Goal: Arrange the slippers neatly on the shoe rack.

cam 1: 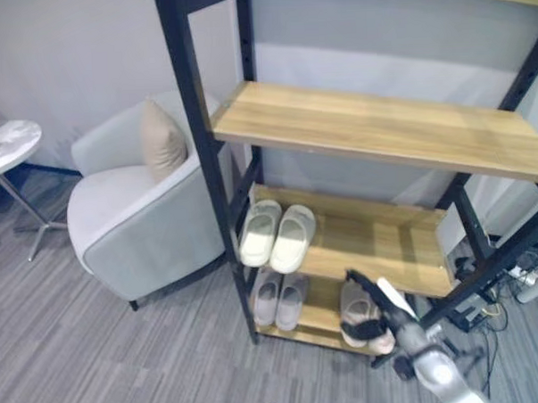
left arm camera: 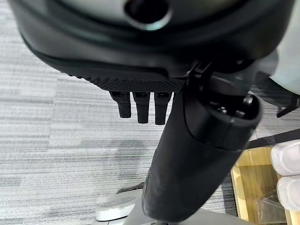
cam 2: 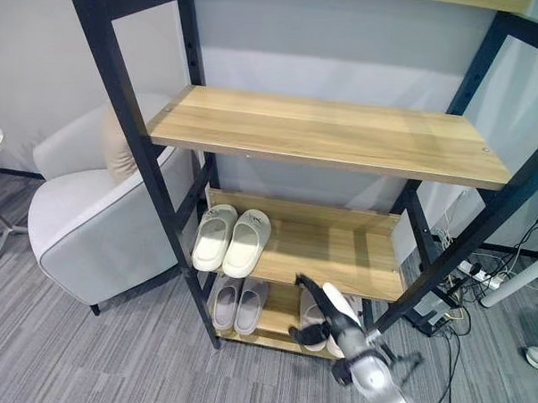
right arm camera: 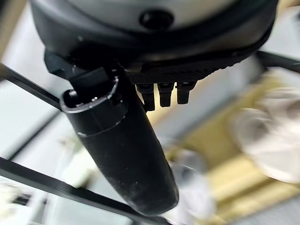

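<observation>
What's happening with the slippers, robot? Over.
Right hand open, at the pink slippers on the bottom shelf. Left hand open over the floor. White pair and grey pair shelved.

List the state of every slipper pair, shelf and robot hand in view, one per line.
White slippers: paired side by side on the middle shelf.
Grey slippers: paired side by side on the bottom shelf.
Pink slippers: on the bottom shelf, right robot hand over them.
Upper shelf: bare.
Right robot hand: fingers straight, holding nothing.
Left robot hand: open, above the carpet.
</observation>
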Motion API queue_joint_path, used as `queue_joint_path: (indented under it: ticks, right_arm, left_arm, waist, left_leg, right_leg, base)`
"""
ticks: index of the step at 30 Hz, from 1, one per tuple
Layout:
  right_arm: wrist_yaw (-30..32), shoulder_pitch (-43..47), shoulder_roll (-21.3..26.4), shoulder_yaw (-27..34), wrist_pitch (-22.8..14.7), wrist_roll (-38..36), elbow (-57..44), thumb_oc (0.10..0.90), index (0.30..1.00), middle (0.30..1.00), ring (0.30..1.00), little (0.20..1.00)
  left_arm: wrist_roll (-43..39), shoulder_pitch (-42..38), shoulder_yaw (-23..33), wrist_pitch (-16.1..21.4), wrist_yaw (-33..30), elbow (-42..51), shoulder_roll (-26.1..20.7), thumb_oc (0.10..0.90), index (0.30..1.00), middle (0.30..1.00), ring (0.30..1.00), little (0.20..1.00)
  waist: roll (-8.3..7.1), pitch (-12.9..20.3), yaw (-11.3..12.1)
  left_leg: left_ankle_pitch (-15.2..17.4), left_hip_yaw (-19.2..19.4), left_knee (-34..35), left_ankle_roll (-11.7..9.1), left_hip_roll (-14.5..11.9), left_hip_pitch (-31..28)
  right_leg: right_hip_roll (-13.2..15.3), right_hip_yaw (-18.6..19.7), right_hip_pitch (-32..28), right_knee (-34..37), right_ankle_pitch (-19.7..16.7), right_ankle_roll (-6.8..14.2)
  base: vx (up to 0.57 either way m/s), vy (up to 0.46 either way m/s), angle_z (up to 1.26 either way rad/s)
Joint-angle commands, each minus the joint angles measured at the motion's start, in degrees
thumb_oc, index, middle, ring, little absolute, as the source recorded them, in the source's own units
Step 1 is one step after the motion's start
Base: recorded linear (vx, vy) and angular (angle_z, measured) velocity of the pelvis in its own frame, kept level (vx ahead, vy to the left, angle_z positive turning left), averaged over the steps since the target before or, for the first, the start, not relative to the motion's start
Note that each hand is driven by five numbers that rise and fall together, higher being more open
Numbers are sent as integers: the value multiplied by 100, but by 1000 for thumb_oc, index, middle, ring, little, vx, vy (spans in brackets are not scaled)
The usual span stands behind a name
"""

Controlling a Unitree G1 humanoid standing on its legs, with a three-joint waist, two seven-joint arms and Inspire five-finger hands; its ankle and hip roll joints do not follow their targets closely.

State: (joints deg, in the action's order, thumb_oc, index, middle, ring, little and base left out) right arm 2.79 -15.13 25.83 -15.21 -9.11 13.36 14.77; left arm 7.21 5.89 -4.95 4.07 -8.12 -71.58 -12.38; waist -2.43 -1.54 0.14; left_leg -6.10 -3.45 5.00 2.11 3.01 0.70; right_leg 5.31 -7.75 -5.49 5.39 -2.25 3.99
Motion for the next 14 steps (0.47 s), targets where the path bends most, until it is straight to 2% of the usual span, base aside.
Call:
queue_joint_path:
  ticks: [1,5,6,7,11,14]
  right_arm:
    - [157,410,228,294,-442,118,-173,800,900,900,900,900]
    - [324,453,51,293,-282,111,1065,800,900,900,900,900]
    - [481,529,-166,374,-169,-94,1844,800,900,900,900,900]
    - [486,539,-169,370,-175,-95,1857,800,900,900,900,900]
    - [625,896,-710,708,90,-1149,3791,800,900,900,900,900]
    - [664,1063,-914,947,244,-1606,4913,800,900,900,900,900]
  left_arm:
    - [150,-400,-235,251,100,-323,111,800,900,900,900,900]
    - [183,-400,-417,250,136,-317,156,800,900,900,900,900]
    - [97,-439,-454,236,139,-321,169,800,900,900,900,900]
    - [96,-442,-453,237,139,-322,166,800,900,900,900,900]
    - [-393,-501,-502,182,281,-386,309,800,900,900,900,900]
    - [-553,-567,-516,132,281,-459,315,800,900,900,900,900]
  waist:
    - [134,278,-41]
    - [212,272,-164]
    - [240,290,-238]
    - [239,284,-234]
    - [304,337,-405]
    - [346,364,-510]
  left_leg:
    - [922,338,0,-129,-154,-502]
    - [927,453,0,-118,-162,-573]
    - [938,522,0,-113,-166,-619]
    - [940,527,0,-113,-167,-625]
    - [938,662,0,-123,-187,-677]
    - [931,713,0,-133,-197,-694]
  right_leg:
    - [127,19,438,-337,201,236]
    - [98,176,434,-344,181,226]
    - [78,257,415,-327,172,216]
    - [77,263,411,-327,172,216]
    - [39,417,402,-297,151,192]
    - [15,489,388,-275,152,168]
  base:
    - [-43,-35,-24]
    - [-39,-31,-34]
    - [-20,-35,-26]
    - [-8,-46,-30]
    - [-3,-39,-27]
    - [-11,-36,-18]
